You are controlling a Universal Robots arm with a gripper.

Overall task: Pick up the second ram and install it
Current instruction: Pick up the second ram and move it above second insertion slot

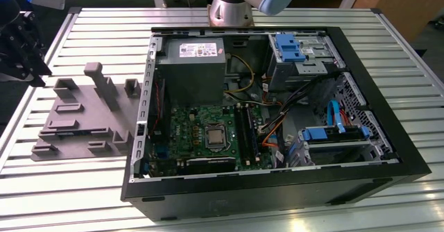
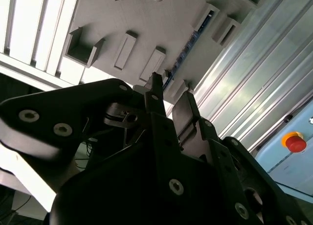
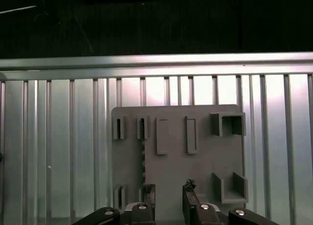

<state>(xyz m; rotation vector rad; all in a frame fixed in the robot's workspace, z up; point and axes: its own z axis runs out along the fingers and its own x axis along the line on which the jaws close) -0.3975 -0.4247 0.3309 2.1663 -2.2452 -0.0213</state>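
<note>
The second ram (image 3: 143, 159) is a thin dark stick standing on edge in a slot of the grey plastic fixture (image 3: 195, 171). In the second wrist view the ram (image 2: 188, 45) shows as a narrow dark-blue edge in the fixture (image 2: 146, 19). My gripper (image 3: 168, 191) hovers above the fixture, open, with nothing between its fingers (image 3: 149, 191). The ram lies just beside the gap between them. In the exterior view the gripper (image 1: 35, 76) hangs at the far left, above the table edge next to the fixture (image 1: 83, 123). The long black memory slots (image 1: 246, 133) sit on the motherboard (image 1: 201, 133).
The open black computer case (image 1: 277, 190) fills the middle and right of the slatted metal table (image 1: 90, 24), with a power supply (image 1: 191, 71), blue drive brackets (image 1: 291, 47) and loose cables (image 1: 277, 123) inside. The arm's base (image 1: 232, 5) stands behind the case.
</note>
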